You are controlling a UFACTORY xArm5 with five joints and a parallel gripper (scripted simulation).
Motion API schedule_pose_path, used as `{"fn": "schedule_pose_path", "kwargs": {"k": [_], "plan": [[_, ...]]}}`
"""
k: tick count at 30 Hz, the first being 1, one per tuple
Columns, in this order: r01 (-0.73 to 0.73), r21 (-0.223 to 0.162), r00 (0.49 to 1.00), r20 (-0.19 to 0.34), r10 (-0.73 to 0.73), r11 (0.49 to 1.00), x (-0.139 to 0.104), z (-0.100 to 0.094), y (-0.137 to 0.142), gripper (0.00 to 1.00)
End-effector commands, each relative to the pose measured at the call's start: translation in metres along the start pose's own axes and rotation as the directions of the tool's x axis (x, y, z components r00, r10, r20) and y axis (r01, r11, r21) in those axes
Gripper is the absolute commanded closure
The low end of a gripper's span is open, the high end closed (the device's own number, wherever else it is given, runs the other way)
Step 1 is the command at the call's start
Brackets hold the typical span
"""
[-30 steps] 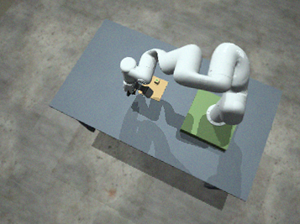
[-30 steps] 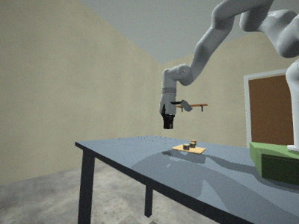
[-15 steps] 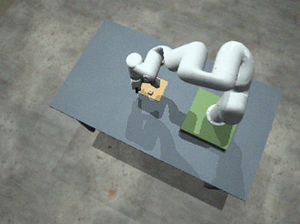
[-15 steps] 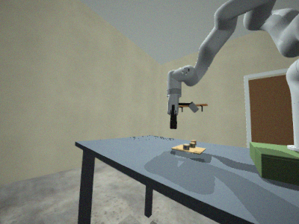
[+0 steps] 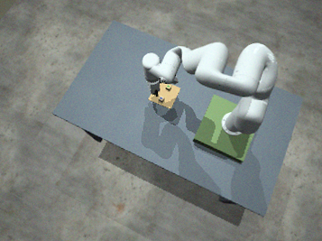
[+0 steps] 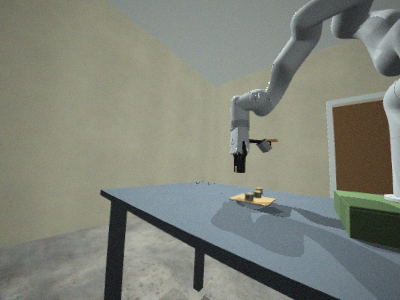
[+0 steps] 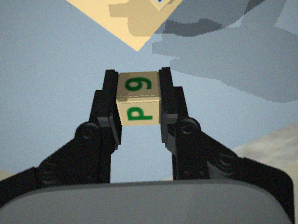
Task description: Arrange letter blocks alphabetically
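Note:
My gripper (image 5: pixel 155 92) (image 6: pixel 240 169) (image 7: pixel 139 85) is shut on a tan block (image 7: pixel 139 100) and holds it well above the table, near the left corner of the mat. The wrist view shows a green P and a green 9 on two of its faces. The tan mat (image 5: pixel 173 94) (image 6: pixel 265 202) (image 7: pixel 135 40) lies flat on the grey table (image 5: pixel 109 93) (image 6: pixel 175 200). Two small blocks stand on the mat: one nearer the arm (image 5: pixel 167 87) (image 6: pixel 258 191) and one towards the front (image 5: pixel 161 98) (image 6: pixel 248 196). Their letters are too small to read.
The arm's base stands on a green box (image 5: pixel 221 108) (image 6: pixel 360 215) at the right side of the table. The arm reaches over the mat and casts shadows on the table. A brown board hangs on the far wall in the exterior view.

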State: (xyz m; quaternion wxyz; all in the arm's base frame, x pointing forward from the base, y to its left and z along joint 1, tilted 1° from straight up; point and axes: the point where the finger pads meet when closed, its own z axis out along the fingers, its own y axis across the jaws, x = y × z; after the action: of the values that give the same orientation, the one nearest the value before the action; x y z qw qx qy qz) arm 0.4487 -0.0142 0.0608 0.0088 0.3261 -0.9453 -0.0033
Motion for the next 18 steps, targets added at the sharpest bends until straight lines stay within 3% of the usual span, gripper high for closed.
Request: {"fn": "schedule_pose_path", "kwargs": {"k": [1, 8, 18], "plan": [[0.129, 0.005, 0.992, 0.005, -0.129, 0.992, 0.009, -0.001, -0.003, 0.79], [0.292, 0.005, 0.957, 0.004, -0.292, 0.957, 0.023, -0.001, -0.006, 0.79], [0.495, 0.006, 0.869, 0.003, -0.495, 0.869, 0.042, -0.001, -0.008, 0.79]]}}
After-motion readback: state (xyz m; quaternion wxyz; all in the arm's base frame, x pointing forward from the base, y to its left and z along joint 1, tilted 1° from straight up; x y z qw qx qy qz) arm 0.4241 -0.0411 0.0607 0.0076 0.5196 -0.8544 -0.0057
